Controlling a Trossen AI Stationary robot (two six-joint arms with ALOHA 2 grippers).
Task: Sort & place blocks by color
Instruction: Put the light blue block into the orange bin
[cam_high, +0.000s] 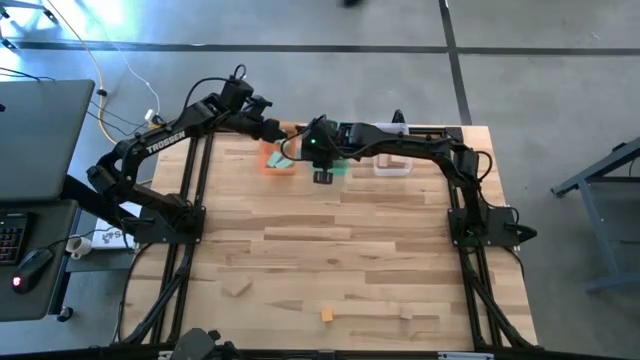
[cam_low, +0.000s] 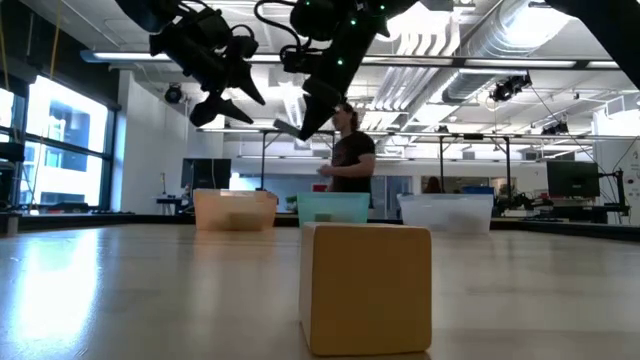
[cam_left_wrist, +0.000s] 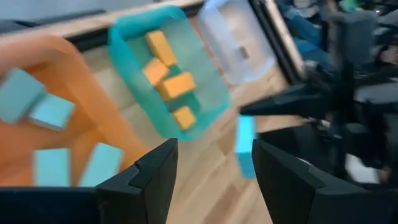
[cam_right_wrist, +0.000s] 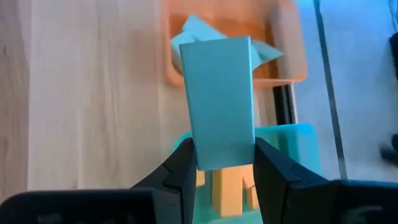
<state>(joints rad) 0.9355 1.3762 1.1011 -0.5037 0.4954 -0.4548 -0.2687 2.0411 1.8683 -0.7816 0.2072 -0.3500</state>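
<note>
teal block (cam_right_wrist: 219, 102) pinched betw my right gripper (cam_right_wrist: 224, 163) fingers, arm stretched across the far edge, wrist over the green tray (cam_high: 340, 167) beside the orange tray (cam_high: 277, 163). left gripper (cam_left_wrist: 214, 174) hangs nearby, fingers apart & holding nothing.

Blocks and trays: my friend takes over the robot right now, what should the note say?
Right hand: shut on a teal rectangular block, held up above the trays.
Left hand: open, empty, hovering over the orange plastic tray.
Done: teal blocks lie in the orange tray, orange blocks in the teal plastic tray, one tan block in the clear plastic tray.
Left: drop the held block; fetch three stray blocks near the table's front edge, two tan wooden ones and a small orange one.
</note>
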